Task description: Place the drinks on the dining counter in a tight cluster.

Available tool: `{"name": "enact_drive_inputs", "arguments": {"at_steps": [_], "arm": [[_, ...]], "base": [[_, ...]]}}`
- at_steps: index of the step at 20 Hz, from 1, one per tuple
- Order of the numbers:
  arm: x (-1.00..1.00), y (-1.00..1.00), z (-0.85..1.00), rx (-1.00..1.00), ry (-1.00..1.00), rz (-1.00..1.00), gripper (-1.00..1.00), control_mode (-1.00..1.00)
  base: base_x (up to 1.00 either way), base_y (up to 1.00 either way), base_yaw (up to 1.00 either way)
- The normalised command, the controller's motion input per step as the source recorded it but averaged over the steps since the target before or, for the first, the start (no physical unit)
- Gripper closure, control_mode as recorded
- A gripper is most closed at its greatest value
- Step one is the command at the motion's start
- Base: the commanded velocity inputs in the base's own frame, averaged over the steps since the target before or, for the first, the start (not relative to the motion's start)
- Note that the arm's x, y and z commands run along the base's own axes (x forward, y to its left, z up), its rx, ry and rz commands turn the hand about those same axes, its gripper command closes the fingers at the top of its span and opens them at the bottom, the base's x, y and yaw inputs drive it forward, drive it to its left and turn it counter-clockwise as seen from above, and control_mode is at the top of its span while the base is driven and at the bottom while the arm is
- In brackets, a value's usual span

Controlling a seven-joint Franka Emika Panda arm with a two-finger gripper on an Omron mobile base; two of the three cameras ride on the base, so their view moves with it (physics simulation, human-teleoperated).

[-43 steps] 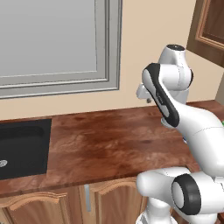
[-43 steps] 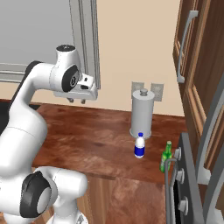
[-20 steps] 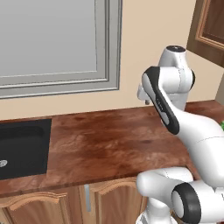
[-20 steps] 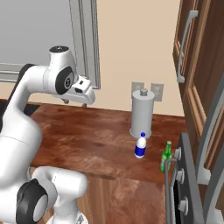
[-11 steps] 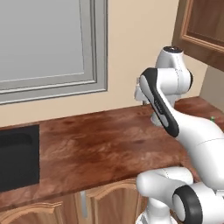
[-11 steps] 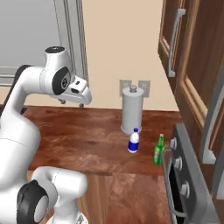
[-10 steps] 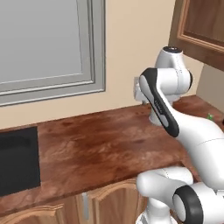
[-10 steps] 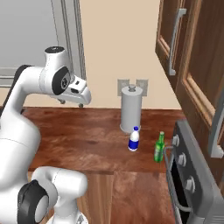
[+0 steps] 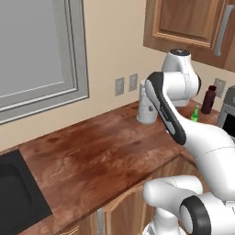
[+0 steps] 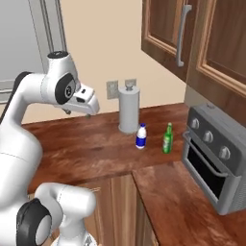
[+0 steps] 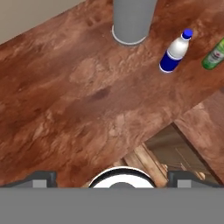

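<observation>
You are looking at a gripper [image 10: 79, 113] hanging high over the worktop [image 10: 86, 144] with its fingers [image 11: 43, 178] spread wide, holding nothing and touching nothing. In the hand view the white bottle [image 11: 175, 52] is standing at about 1 o'clock, just beside the grey roll [image 11: 131, 19] at 12, and the green bottle [image 11: 214, 54] is sitting near 2 o'clock. The maroon bottle [image 9: 209, 99] is standing by the back wall, next to the toaster oven [image 10: 216, 161].

Two base cameras look forward and down over the arm from behind, left and right. The hand camera looks steeply down from above. All share the worktop [image 10: 96, 144], towel roll [image 10: 129, 111] and green bottle [image 10: 167, 138].
</observation>
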Motion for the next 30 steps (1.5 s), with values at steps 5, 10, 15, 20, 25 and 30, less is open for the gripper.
{"name": "enact_drive_inputs", "arguments": {"at_steps": [5,10,15,20,25,30], "arm": [[0.00,0.00,0.00,0.00,0.00,0.00,-1.00,1.00],[0.00,0.00,0.00,0.00,0.00,0.00,-1.00,1.00],[0.00,0.00,0.00,0.00,0.00,0.00,-1.00,1.00],[0.00,0.00,0.00,0.00,0.00,0.00,-1.00,1.00],[0.00,0.00,0.00,0.00,0.00,0.00,-1.00,1.00],[0.00,0.00,0.00,0.00,0.00,0.00,-1.00,1.00]], "base": [[0.00,0.01,-0.32],[0.22,0.02,-0.36],[0.20,0.16,-0.47],[0.09,0.26,-0.57],[0.16,0.55,-0.53],[0.46,0.85,-0.10]]}}
